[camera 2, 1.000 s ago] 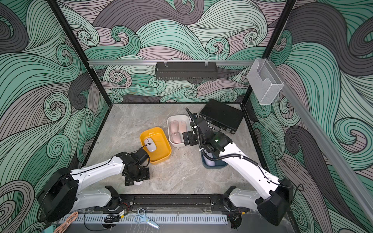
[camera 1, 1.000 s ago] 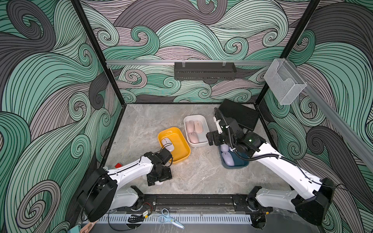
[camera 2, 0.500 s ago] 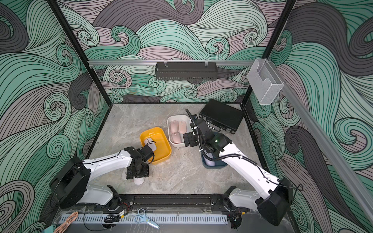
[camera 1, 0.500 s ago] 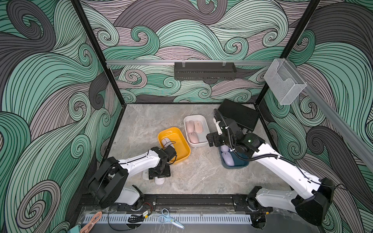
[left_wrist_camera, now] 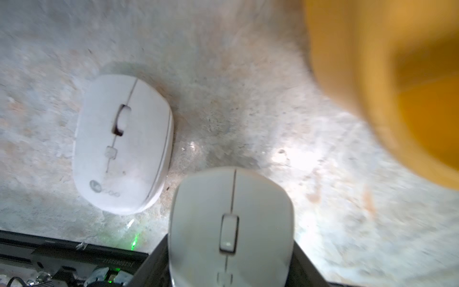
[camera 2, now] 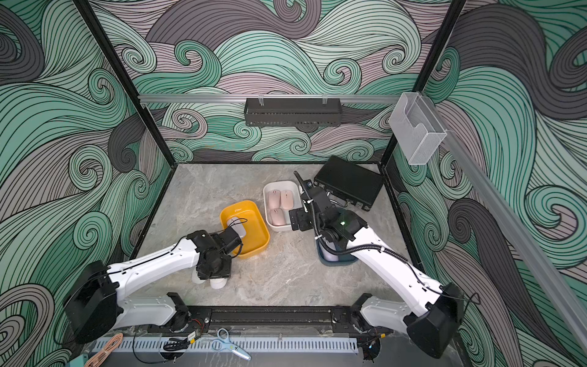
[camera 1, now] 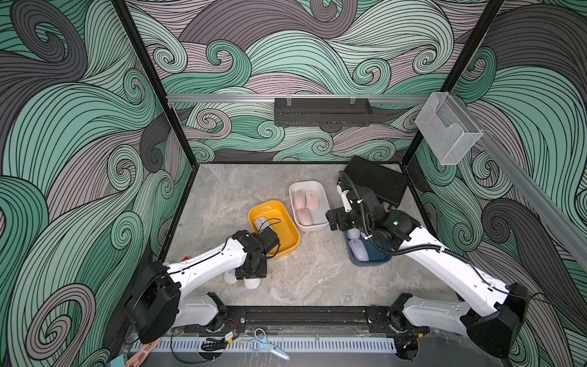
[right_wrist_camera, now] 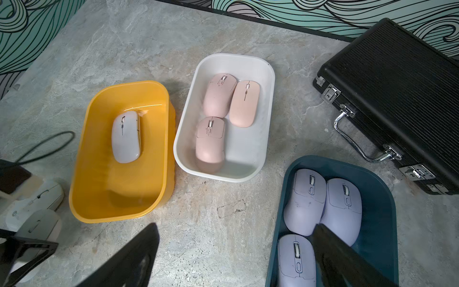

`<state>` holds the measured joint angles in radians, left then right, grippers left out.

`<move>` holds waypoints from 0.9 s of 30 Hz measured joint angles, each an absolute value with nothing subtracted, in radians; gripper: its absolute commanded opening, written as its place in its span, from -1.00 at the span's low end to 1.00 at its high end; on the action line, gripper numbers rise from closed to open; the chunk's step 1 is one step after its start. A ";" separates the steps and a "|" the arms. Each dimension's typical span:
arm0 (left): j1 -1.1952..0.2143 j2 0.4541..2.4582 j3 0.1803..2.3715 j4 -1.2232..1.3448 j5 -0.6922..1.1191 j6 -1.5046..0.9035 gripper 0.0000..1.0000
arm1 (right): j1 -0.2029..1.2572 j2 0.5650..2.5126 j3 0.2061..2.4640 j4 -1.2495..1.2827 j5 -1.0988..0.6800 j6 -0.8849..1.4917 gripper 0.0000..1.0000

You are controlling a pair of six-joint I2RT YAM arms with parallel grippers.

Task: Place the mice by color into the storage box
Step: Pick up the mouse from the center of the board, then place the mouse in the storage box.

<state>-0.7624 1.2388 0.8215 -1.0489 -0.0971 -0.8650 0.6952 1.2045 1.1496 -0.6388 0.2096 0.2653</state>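
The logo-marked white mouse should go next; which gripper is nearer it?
Left. The left gripper straddles a second mouse beside the logo mouse; the right gripper hovers far off by the blue bin.

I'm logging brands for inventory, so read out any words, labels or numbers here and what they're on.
Nothing reads clearly.
Off-white mouse on the table: round logo plus a short word, too blurred.
Black hardware strip: printed code, blurred, unreadable.
Yellow box: no label visible.

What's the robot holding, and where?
Jaws of the left gripper flank the long sides of the off-white oval plastic mouse; firm grip cannot be told. Nothing in the right gripper.
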 measured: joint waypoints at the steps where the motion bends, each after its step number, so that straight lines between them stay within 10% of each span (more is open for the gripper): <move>1: -0.763 1.224 0.852 -1.073 -0.097 -0.866 -0.04 | 0.693 1.205 1.150 -0.639 0.209 0.265 0.91; 27: -0.579 1.909 1.607 -1.030 -0.082 -0.838 -0.11 | 0.592 1.154 1.115 -0.608 0.151 0.273 0.89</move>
